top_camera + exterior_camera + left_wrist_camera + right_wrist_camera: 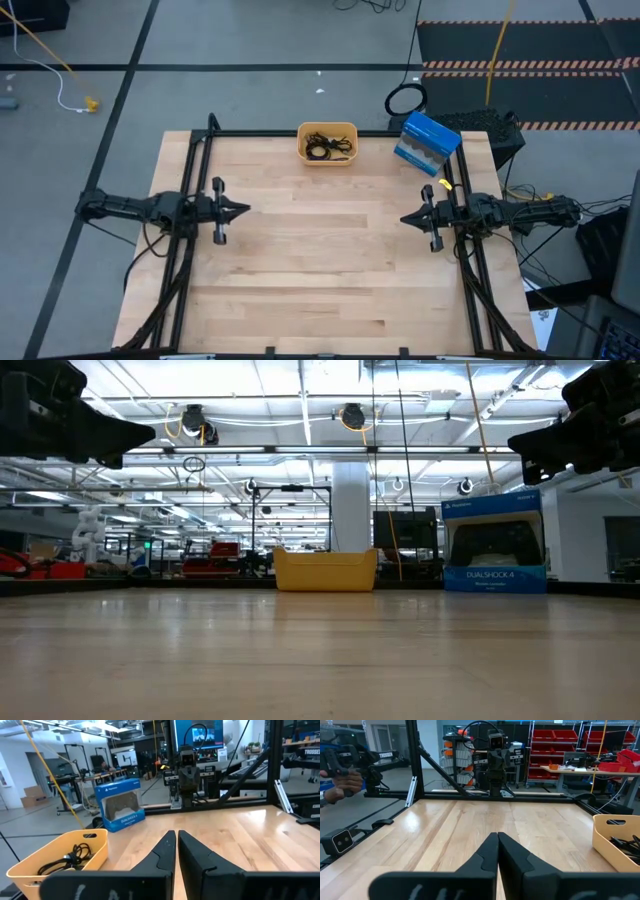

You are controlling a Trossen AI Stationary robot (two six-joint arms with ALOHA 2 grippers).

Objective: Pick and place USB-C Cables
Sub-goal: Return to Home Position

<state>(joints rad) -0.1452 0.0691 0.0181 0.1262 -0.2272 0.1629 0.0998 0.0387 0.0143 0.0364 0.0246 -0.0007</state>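
Black USB-C cables (327,148) lie coiled inside a yellow bin (327,130) at the table's far edge; the left wrist view shows the cables (65,861) resting on the bin's floor, and the right wrist view catches them (625,843) in the bin. A purple-blue cable does not show. My left gripper (244,210) hovers shut at the table's left side, above the wood. My right gripper (405,218) hovers shut at the right side. Both point toward the table's middle.
A blue DualShock 4 box (427,143) stands at the far right, next to the bin. A black frame (200,150) borders the table's left, far and right sides. A person's hand (342,782) holds a device beyond the table's near side.
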